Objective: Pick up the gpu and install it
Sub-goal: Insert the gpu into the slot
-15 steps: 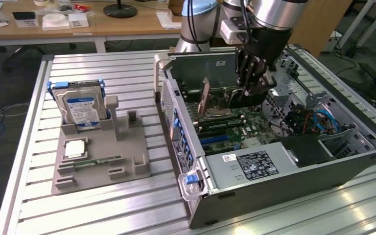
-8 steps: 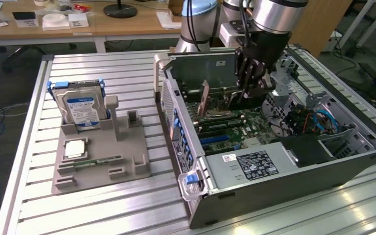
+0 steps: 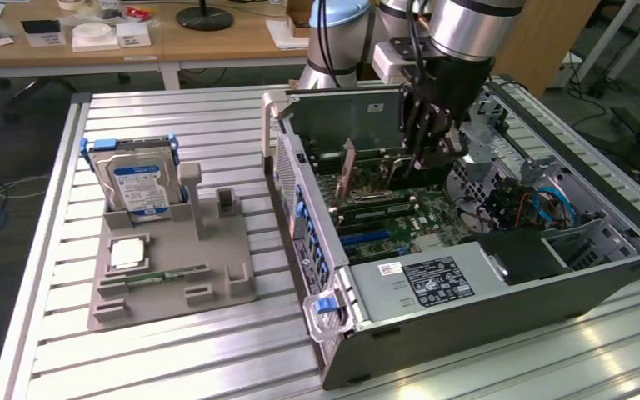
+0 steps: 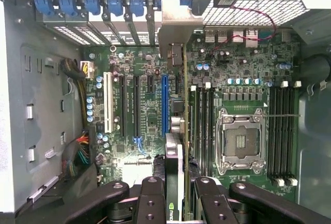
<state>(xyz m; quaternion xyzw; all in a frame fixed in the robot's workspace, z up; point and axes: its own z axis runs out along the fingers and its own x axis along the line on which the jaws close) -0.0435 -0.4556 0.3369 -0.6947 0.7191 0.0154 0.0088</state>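
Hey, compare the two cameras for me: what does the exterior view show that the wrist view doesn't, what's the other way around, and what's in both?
Exterior view: the hard drive standing in the grey holder on the slatted table, the arm, and the labelled power supply.
Wrist view: the CPU socket and the white expansion slot.
Both views: the gripper clamped on the gpu, which stands on edge over the motherboard inside the open case.

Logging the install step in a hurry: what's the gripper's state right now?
Gripper: closed on the gpu, inside the computer case.
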